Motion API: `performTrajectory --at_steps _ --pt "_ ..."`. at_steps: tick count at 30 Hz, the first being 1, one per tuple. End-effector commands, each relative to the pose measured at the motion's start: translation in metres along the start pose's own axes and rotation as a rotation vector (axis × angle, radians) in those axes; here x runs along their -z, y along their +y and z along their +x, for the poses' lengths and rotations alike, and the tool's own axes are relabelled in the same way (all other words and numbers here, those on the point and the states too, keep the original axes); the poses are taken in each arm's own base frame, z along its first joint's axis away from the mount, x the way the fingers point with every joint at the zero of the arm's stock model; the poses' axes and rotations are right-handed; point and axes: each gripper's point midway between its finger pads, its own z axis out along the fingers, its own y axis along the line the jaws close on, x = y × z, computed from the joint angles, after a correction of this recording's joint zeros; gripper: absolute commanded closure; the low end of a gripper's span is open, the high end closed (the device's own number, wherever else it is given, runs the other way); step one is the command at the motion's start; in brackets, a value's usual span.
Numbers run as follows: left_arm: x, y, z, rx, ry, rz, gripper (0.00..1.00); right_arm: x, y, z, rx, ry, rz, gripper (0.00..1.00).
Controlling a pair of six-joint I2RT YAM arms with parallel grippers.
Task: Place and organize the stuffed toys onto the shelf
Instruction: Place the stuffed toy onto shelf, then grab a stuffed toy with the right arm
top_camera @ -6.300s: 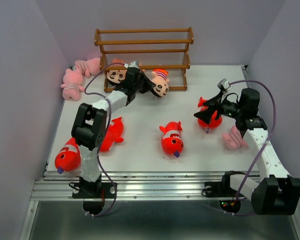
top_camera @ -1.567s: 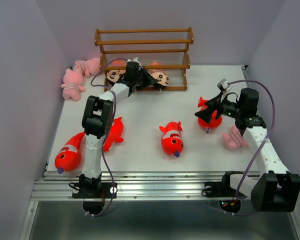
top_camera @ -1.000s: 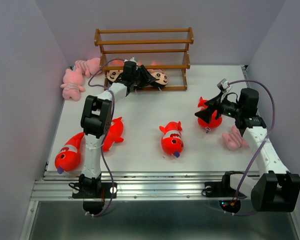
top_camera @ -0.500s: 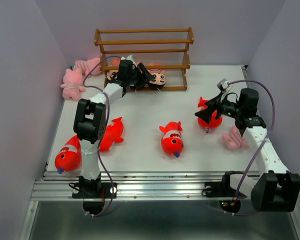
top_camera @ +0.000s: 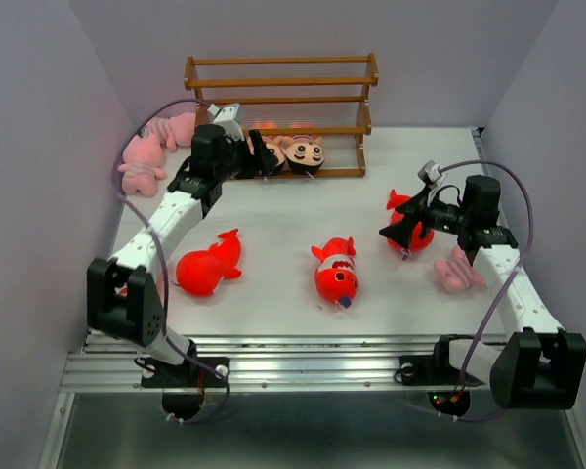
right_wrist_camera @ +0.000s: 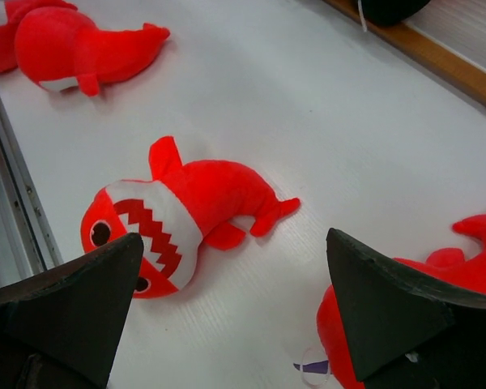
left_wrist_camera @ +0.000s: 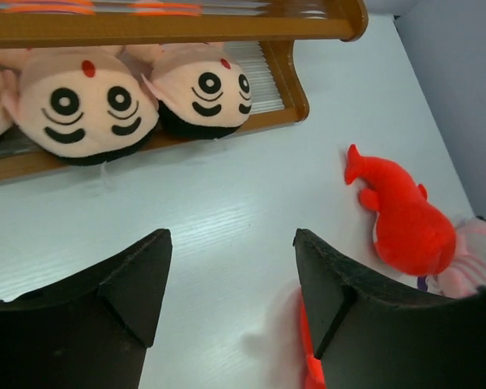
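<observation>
White tabletop (top_camera: pixel 273 220): left gripper (left_wrist_camera: pixel 228 243), my jaws apart and empty, boy dolls (left_wrist_camera: pixel 85 105) ahead on the bottom tier of the shelf (left_wrist_camera: pixel 170 28); right gripper (right_wrist_camera: pixel 235 239), jaws wide, empty, should centre over the red fish (right_wrist_camera: pixel 330 324) beneath one finger before I close.

White table (top_camera: pixel 273 220) between lilac walls (top_camera: pixel 39 147)

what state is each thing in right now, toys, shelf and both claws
left claw: open, empty
right claw: open, empty
shelf: upright, dolls on its bottom tier
dolls: lying side by side on the shelf, faces outward
fish: lying on the table, not shelved
pink animals: lying on the table, not shelved
</observation>
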Motion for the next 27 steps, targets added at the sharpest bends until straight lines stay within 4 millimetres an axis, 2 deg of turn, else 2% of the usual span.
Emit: performTrajectory --at_steps 1,2,5,6,7,9,10,12,14,15,17,18,19,20,21,24,25,26,27 --pt "0.066 0.009 -0.031 -0.245 -0.154 -0.101 0.24 0.001 0.018 0.005 0.033 0.025 -0.136 0.0" --pt "0.09 0.008 -0.031 -0.271 -0.192 -0.115 0.19 0.0 0.018 0.01 0.027 0.037 -0.152 0.0" --pt "0.122 0.009 -0.027 -0.329 -0.255 -0.134 0.1 0.004 0.033 0.019 0.062 0.07 -0.255 0.0" --pt "0.138 0.008 -0.018 -0.356 -0.275 -0.13 0.05 0.002 0.032 0.025 0.142 0.071 -0.296 0.0" --pt "0.144 0.008 -0.015 -0.368 -0.284 -0.128 0.05 0.008 0.045 0.027 0.102 0.091 -0.346 0.0" --pt "0.159 0.014 0.0 -0.389 -0.294 -0.143 0.05 0.011 0.052 0.032 0.143 0.115 -0.397 0.0" --pt "0.163 0.02 0.004 -0.387 -0.299 -0.165 0.05 0.013 0.057 0.043 0.169 0.15 -0.438 0.0" --pt "0.169 0.027 0.017 -0.385 -0.299 -0.187 0.05 0.01 0.061 0.04 0.25 0.181 -0.482 0.0" --pt "0.174 0.032 0.02 -0.376 -0.302 -0.212 0.05 0.004 0.064 0.047 0.242 0.251 -0.51 0.0" --pt "0.177 0.032 0.016 -0.374 -0.311 -0.221 0.05 -0.004 0.076 0.049 0.271 0.282 -0.553 0.0" --pt "0.179 0.032 0.015 -0.373 -0.316 -0.23 0.05 -0.02 0.076 0.057 0.311 0.365 -0.524 0.0" --pt "0.18 0.033 0.015 -0.375 -0.316 -0.234 0.05 -0.029 0.095 0.069 0.304 0.423 -0.548 0.0" --pt "0.18 0.035 0.015 -0.375 -0.314 -0.247 0.05 -0.041 0.084 0.072 0.406 0.456 -0.486 0.0" --pt "0.18 0.036 0.016 -0.372 -0.311 -0.251 0.05 -0.046 0.089 0.075 0.445 0.477 -0.478 0.0" --pt "0.18 0.036 0.016 -0.371 -0.31 -0.251 0.05 -0.053 0.102 0.082 0.501 0.508 -0.508 0.0" --pt "0.181 0.036 0.016 -0.365 -0.311 -0.249 0.05 -0.064 0.099 0.09 0.586 0.592 -0.509 0.0" --pt "0.181 0.036 0.016 -0.365 -0.311 -0.249 0.05 -0.066 0.104 0.092 0.615 0.607 -0.537 0.0" --pt "0.182 0.038 0.014 -0.362 -0.318 -0.267 0.05 -0.072 0.102 0.086 0.642 0.611 -0.523 0.0" --pt "0.183 0.04 0.014 -0.361 -0.321 -0.278 0.05 -0.077 0.101 0.09 0.653 0.631 -0.531 0.0"
